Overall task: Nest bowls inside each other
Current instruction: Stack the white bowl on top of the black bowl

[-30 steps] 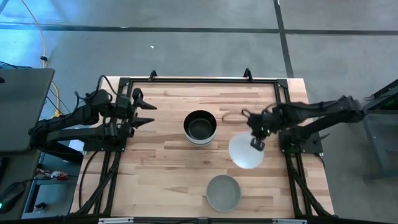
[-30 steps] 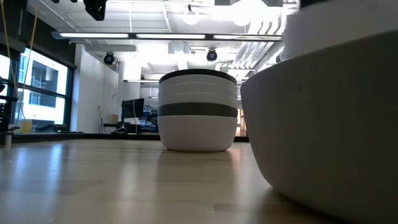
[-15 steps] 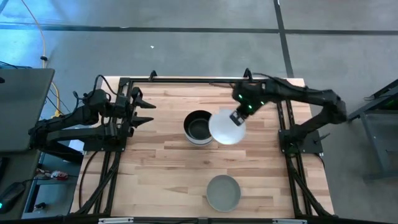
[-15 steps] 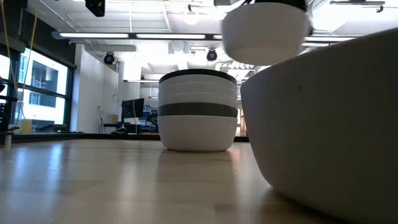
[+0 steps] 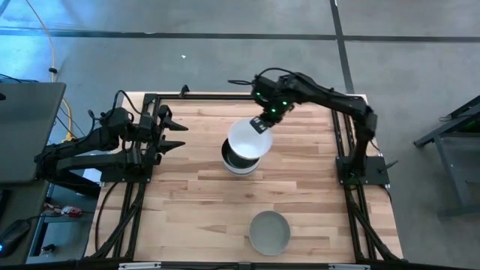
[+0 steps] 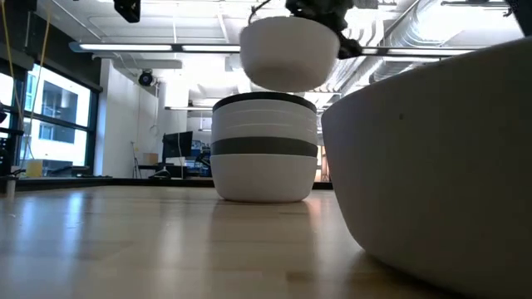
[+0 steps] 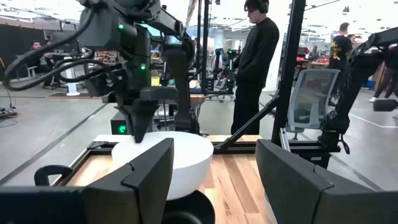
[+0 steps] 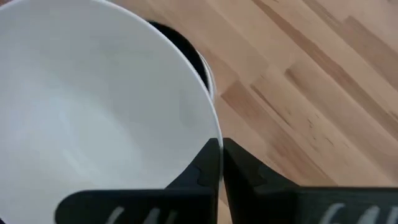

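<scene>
White bowl point(image 5: 248, 139) hangs over the stack point(image 6: 264, 149), itself white with one dark band; in front of it, a grey bowl point(image 5: 269, 232) on pale wood table point(image 5: 195, 202).

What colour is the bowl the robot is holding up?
White. The held bowl shows best in the low view, above the stack.

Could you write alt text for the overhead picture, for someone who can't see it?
The right gripper holds a white bowl by its rim above a stack of nested bowls mid-table. A grey bowl sits alone nearer the front edge; the left gripper waits at the left.

Robotics lab: office chair point(image 7: 309, 93), rigs.
</scene>
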